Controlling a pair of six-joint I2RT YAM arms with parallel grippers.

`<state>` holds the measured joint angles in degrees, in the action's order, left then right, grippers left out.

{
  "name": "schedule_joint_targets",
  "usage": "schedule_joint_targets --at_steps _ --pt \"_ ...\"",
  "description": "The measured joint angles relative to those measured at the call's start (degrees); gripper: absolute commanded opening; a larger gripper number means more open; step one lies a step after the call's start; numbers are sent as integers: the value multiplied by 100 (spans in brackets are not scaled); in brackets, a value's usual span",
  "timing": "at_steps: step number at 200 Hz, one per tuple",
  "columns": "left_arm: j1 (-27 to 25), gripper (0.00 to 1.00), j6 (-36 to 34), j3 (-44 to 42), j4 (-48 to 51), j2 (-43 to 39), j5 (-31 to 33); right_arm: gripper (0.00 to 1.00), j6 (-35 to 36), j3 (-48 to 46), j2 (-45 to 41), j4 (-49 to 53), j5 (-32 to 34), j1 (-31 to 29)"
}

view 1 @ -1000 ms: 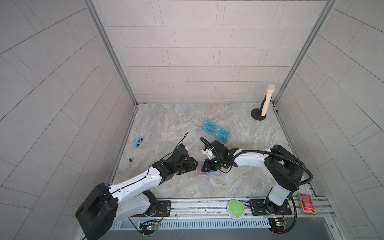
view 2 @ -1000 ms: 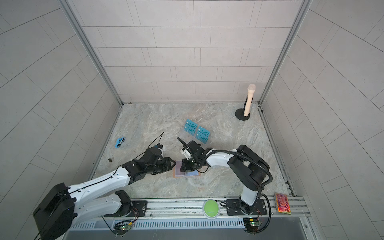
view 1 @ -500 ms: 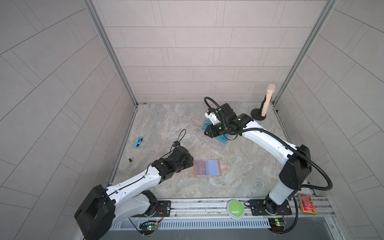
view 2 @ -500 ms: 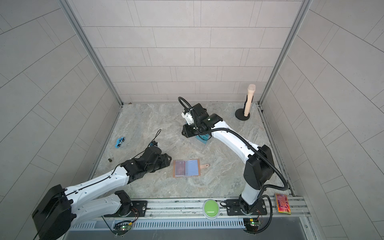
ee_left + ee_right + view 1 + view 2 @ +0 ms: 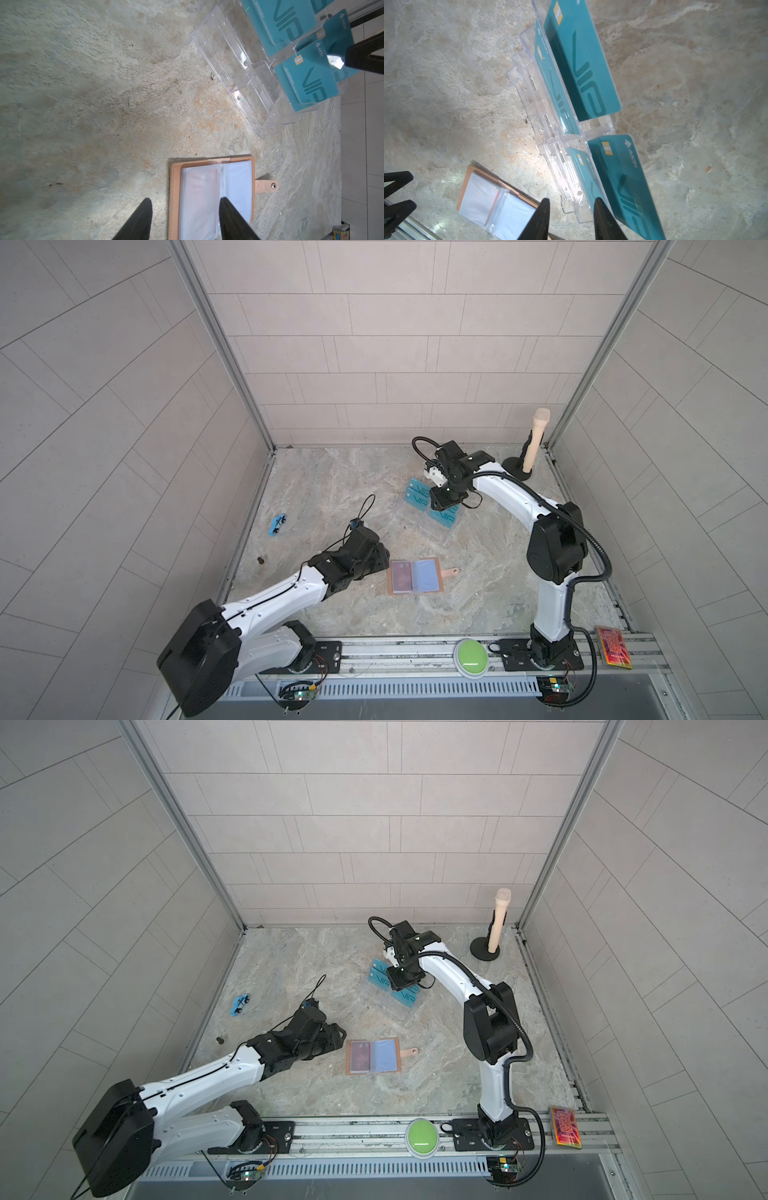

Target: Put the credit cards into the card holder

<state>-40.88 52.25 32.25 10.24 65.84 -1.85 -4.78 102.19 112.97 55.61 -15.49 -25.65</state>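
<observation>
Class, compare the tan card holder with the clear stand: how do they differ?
The card holder is opaque tan, lying flat and open; the stand is transparent and stepped. The card holder shows a red card; the stand props teal cards tilted. Both rest on the table.

- Both top views are looking down from high above the card holder (image 5: 426,576), sharing the whole floor (image 5: 332,489).
- Both wrist views are looking down nearer it, sharing it.
</observation>
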Motion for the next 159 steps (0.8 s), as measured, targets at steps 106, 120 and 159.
schedule_joint_targets --at_steps 106,120,159 --pt "0 56 44 11 -98 195 -197 41 271 44 179 37 483 0" --pt "0 56 44 11 -98 203 -205 43 289 44 179 37 538 -7" --pt "0 56 44 13 -98 203 -223 42 321 44 181 39 579 -59"
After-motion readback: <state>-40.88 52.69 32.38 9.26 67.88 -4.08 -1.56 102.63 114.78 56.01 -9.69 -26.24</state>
